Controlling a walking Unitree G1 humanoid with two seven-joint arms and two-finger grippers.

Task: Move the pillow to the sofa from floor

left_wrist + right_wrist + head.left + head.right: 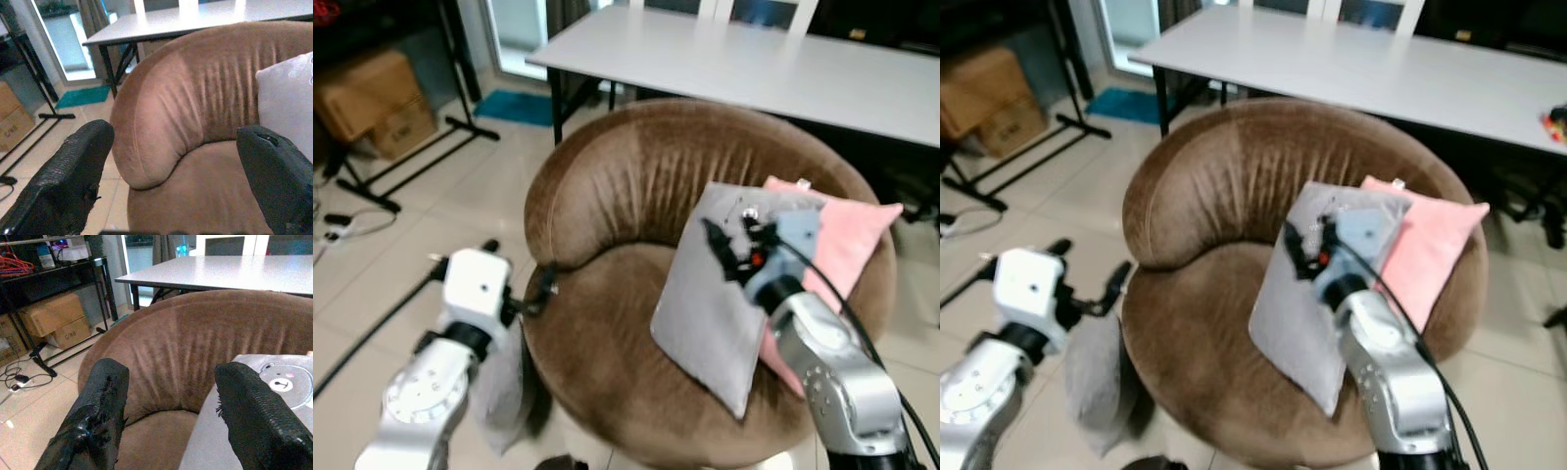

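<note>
A grey square fabric pillow [720,294] with a bear-face print leans beside a pink cushion [847,245] on the round brown velvet sofa [607,196]. Both the right gripper [736,240] and left gripper [1092,294] are spread wide, empty. Legible writing on a cardboard box. White table [754,64] behind; tiled floor [440,206].

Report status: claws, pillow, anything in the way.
Both claws open: right claw over the grey pillow on the brown chair; left claw beside the chair. Pink pillow behind the grey. Another grey pillow lies on the floor beside the chair.
</note>
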